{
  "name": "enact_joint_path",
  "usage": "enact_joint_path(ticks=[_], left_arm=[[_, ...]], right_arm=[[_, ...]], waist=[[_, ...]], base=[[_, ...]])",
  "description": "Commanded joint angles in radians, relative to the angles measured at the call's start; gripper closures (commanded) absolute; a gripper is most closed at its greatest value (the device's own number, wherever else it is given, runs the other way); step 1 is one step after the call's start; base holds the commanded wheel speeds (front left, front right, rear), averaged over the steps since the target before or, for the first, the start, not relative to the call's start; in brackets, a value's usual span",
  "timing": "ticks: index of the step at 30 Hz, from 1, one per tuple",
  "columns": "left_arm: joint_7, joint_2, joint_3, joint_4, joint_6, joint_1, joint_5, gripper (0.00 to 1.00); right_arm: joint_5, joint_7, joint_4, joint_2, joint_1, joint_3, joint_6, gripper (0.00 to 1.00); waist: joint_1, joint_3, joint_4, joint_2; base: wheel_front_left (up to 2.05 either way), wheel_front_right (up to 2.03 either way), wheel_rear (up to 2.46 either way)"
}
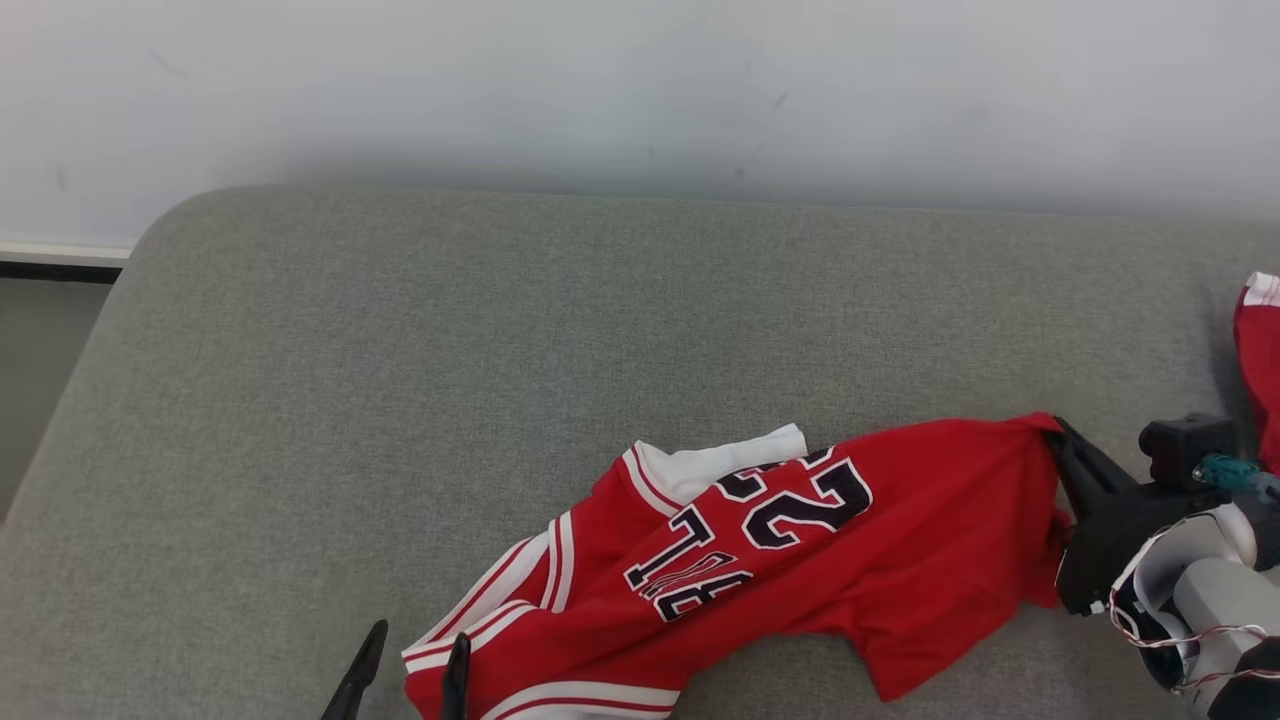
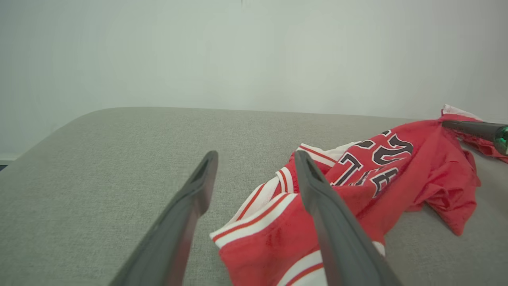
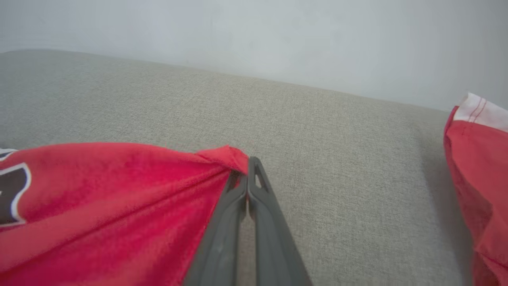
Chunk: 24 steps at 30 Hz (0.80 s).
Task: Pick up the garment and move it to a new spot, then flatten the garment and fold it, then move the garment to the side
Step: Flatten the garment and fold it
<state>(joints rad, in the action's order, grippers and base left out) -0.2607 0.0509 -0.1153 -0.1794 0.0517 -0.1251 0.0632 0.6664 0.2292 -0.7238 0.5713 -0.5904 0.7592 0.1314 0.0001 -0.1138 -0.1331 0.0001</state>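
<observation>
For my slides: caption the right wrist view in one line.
Right gripper shut on a corner of the red jersey over the grey cushion, a second red garment at the frame edge.

Red jersey (image 1: 900,560) w/ white-red trim & dark numbers lies crumpled, partly spread, on grey cushion (image 1: 500,350), on robot's near side, right of centre. Its right corner is pulled taut, pinched in right gripper (image 1: 1058,428).

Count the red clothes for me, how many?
2. A red jersey lies in the middle, its corner pinched by the right hand; another red garment sits at the right edge, partly cut off.
</observation>
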Motion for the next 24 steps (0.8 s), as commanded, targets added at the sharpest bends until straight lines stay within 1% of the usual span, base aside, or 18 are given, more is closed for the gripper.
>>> enact_joint_path(ticks=[1, 2, 5, 8, 10, 12, 15, 18, 20, 22, 24], left_arm=[[-0.004, 0.0, -0.006, 0.019, 0.007, -0.001, 0.008, 0.0], [-0.004, 0.0, -0.008, 0.027, 0.007, -0.002, 0.009, 0.0], [-0.004, 0.0, -0.011, 0.033, 0.011, -0.01, 0.022, 0.0], [-0.004, 0.0, -0.019, 0.028, 0.011, -0.028, 0.038, 0.0], [-0.004, 0.0, -0.025, 0.027, 0.009, -0.048, 0.044, 0.0], [-0.004, 0.0, -0.032, 0.034, 0.009, -0.073, 0.046, 0.0], [-0.004, 0.0, -0.036, 0.055, -0.003, -0.102, 0.053, 0.0], [-0.004, 0.0, -0.027, 0.1, -0.026, -0.093, 0.058, 0.0], [-0.004, 0.0, -0.017, 0.117, -0.028, -0.069, 0.047, 0.0], [-0.004, 0.001, -0.013, 0.139, -0.017, -0.053, 0.04, 0.0], [-0.004, 0.019, -0.019, 0.185, -0.009, -0.039, 0.025, 0.0]], right_arm=[[0.019, -0.008, -0.001, -0.005, 0.004, 0.014, -0.001, 0.59], [0.027, -0.005, -0.001, -0.002, 0.009, 0.017, -0.001, 0.0], [0.05, 0.015, 0.013, -0.002, 0.047, 0.003, -0.001, 0.0], [0.053, 0.032, 0.047, 0.006, 0.093, -0.038, -0.001, 0.0], [0.035, 0.037, 0.086, 0.008, 0.13, -0.09, -0.001, 0.0], [-0.008, 0.037, 0.151, -0.002, 0.182, -0.175, -0.001, 0.0], [-0.068, 0.036, 0.267, -0.037, 0.299, -0.301, -0.001, 0.0], [-0.122, 0.036, 0.358, -0.069, 0.398, -0.392, -0.001, 0.0], [-0.148, 0.036, 0.394, -0.097, 0.455, -0.425, -0.001, 0.0], [-0.17, 0.036, 0.417, -0.115, 0.492, -0.441, -0.001, 0.0], [-0.178, 0.036, 0.432, -0.131, 0.511, -0.448, -0.001, 0.0]], waist=[[-0.0001, -0.004, -0.012, -0.0001], [-0.0001, -0.004, -0.016, -0.0001], [-0.0001, -0.001, -0.018, -0.0001], [-0.0001, 0.0, -0.013, -0.0001], [-0.0001, 0.0, -0.004, -0.0001], [-0.0001, 0.0, 0.005, -0.0001], [-0.0001, -0.001, 0.017, -0.0001], [-0.0001, 0.001, 0.03, -0.0001], [-0.0001, 0.003, 0.042, -0.0001], [-0.0001, 0.007, 0.053, -0.0001], [-0.0001, 0.013, 0.066, -0.0001]], base=[[0.0, 0.0, 0.0], [0.0, 0.0, 0.0], [0.0, 0.0, 0.0], [0.0, 0.0, 0.0], [0.0, 0.0, 0.0], [0.0, 0.0, 0.0], [0.0, 0.0, 0.0], [0.0, 0.0, 0.0], [0.0, 0.0, 0.0], [0.0, 0.0, 0.0], [0.0, 0.0, 0.0]])
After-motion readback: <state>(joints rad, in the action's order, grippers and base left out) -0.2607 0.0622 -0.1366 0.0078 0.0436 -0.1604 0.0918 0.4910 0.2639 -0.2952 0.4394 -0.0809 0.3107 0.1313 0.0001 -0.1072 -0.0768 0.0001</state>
